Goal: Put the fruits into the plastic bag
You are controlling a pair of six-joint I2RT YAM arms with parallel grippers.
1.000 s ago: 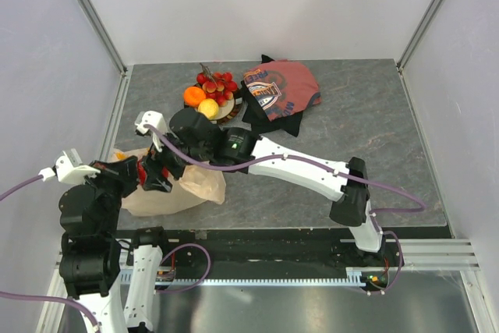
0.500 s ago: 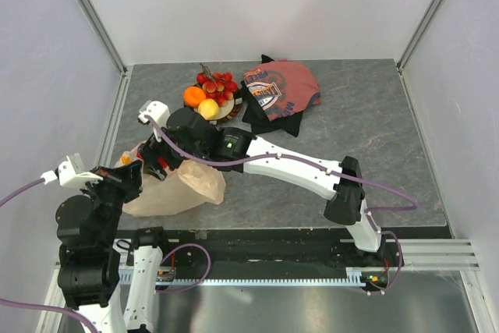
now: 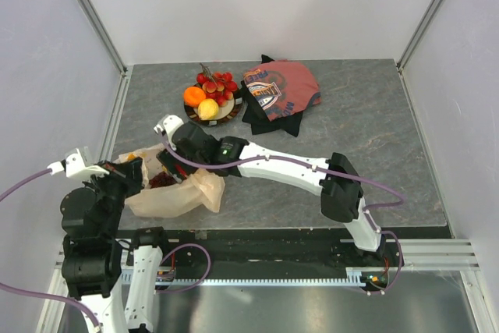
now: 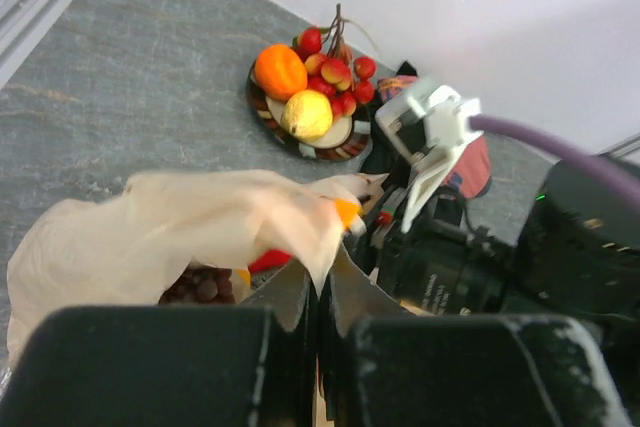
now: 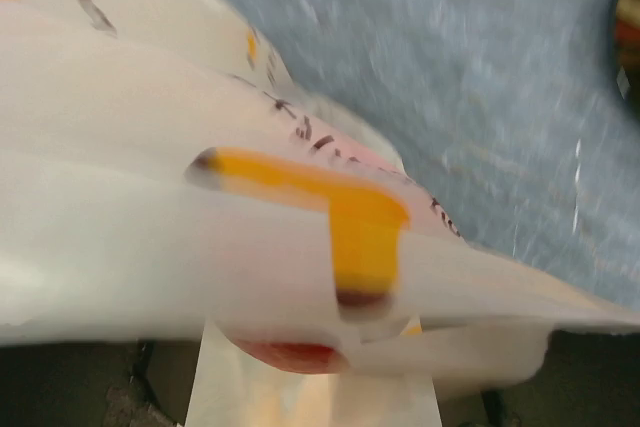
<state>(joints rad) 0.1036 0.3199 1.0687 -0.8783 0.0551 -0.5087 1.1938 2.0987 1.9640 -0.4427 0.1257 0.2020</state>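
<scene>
On grey stone-look table (image 3: 374,138): dark plate (image 3: 231,115) at 11 o'clock, red-and-black cloth (image 3: 277,95) just beside at 12, cream plastic bag (image 3: 168,200) at 8.

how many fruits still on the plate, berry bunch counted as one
3: orange on the left of the plate, yellow fruit beside it at the near edge, red berries at the back. Others may hide beneath the berries.
</scene>
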